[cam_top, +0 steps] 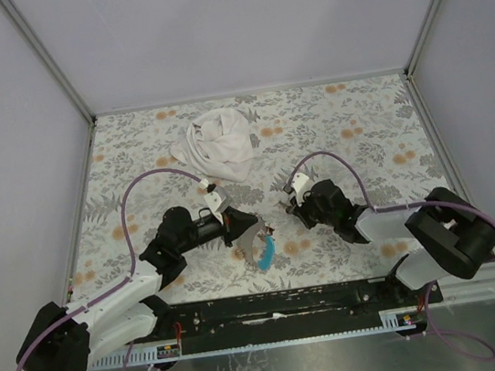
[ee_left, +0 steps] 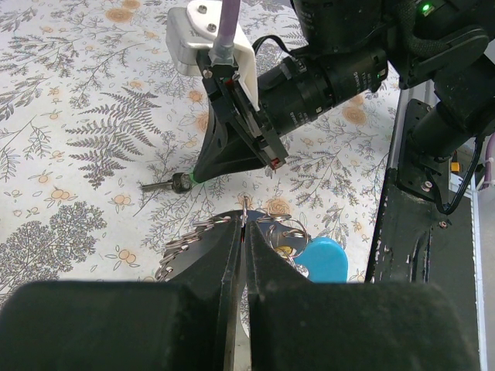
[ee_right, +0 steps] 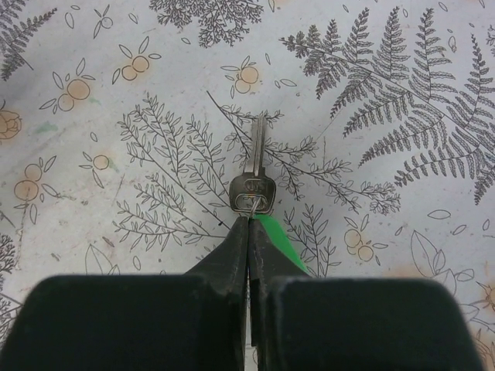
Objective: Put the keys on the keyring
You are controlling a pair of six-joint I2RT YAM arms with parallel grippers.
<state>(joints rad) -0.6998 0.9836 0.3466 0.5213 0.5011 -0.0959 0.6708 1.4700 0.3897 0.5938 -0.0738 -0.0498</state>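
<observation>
Risk: right hand (ee_right: pixel 249 224) is clenched on only the head edge of a key (ee_right: pixel 254 174) lying flat on the bench (ee_right: pixel 418 309), mid-frame in the right wrist view, so the key may pivot or slip when lifted toward the ring (ee_left: pixel 282 228) pinched in the left hand (ee_left: pixel 244 224).

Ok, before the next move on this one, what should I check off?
1. Right gripper shut on key: ok, pinched at its head.
2. Left gripper shut on keyring: ok, thin ring in its grip.
3. Key touching the keyring: not ok, they sit apart.
4. Key lifted off the table: cannot tell.
5. Ring's gap open: cannot tell.
6. Cloth out of the way: ok, it lies farther back.
</observation>
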